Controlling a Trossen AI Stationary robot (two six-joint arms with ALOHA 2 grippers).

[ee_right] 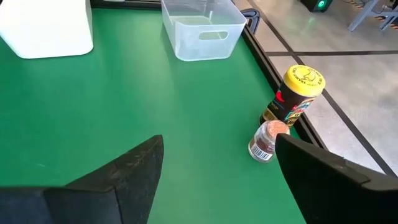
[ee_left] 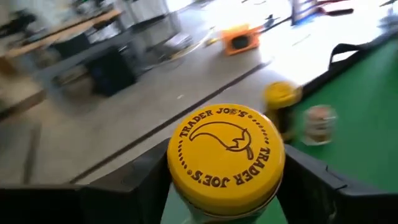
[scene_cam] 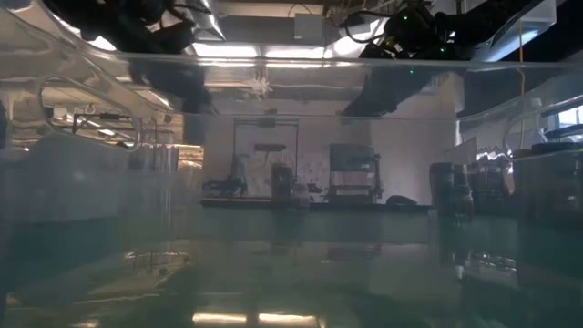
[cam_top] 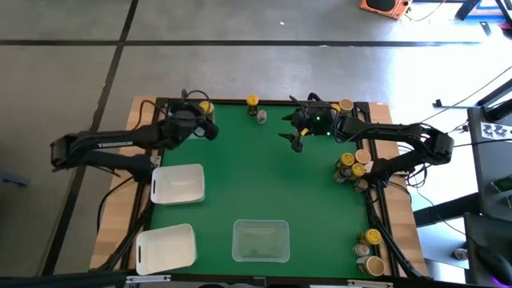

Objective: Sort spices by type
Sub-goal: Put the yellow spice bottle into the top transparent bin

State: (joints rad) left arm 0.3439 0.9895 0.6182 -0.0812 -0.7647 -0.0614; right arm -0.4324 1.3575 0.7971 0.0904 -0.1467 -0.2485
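A spice jar with a yellow lid (ee_left: pixel 225 155) sits between the fingers of my left gripper (ee_left: pixel 224 208), which is shut on it at the table's far left corner (cam_top: pixel 206 112). Two more spices stand on the green mat at the far edge: a yellow-lidded jar (cam_top: pixel 253 102) (ee_right: pixel 297 92) and a small jar with pinkish contents (cam_top: pixel 262 117) (ee_right: pixel 267 140). My right gripper (cam_top: pixel 293 130) (ee_right: pixel 217 180) hovers open just right of them, with nothing between its fingers. My left gripper has the yellow-lidded jar between its two fingers (ee_left: pixel 314 180), which stand on opposite sides of the jar's body (ee_left: pixel 186 208) just below the lid. The lid hides the contact itself. The jar is tilted, lid up. Its base is out of view.
Two white trays (cam_top: pixel 178 182) (cam_top: pixel 166 246) stand at the left, and a clear tray (cam_top: pixel 260 240) (ee_right: pixel 202 28) at the near middle. Several jars cluster at the right edge (cam_top: pixel 352 166), more at the near right corner (cam_top: pixel 370 248), and two at the far right (cam_top: pixel 346 105).
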